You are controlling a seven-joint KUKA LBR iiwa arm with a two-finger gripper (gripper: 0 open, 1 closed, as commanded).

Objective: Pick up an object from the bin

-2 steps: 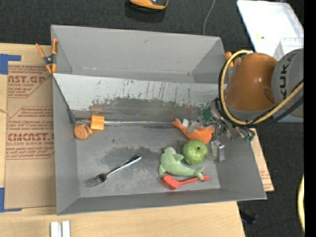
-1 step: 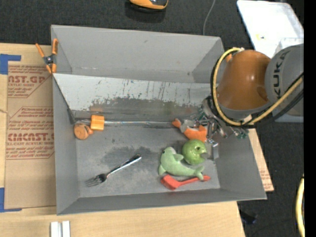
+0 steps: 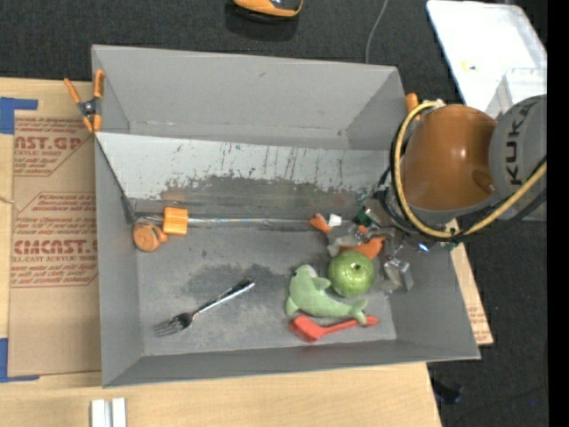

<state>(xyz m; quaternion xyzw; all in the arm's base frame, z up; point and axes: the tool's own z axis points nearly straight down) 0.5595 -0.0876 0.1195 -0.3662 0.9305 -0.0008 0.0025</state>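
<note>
My gripper (image 3: 394, 269) hangs low at the bin's right side, under the arm's orange cover. Just left of it, almost touching, lies a round green apple (image 3: 351, 274). A pale green plush sea animal (image 3: 318, 299) rests against the apple's lower left. A flat red piece (image 3: 324, 327) pokes out from under the plush toy. A small orange piece (image 3: 372, 245) lies just above the apple, close to the gripper, and another orange bit (image 3: 320, 223) lies further left by the back wall.
A metal fork (image 3: 206, 307) lies on the floor left of centre. A tan round peg (image 3: 147, 236) and an orange block (image 3: 175, 221) sit by the left wall. The bin's right wall slopes close behind the gripper.
</note>
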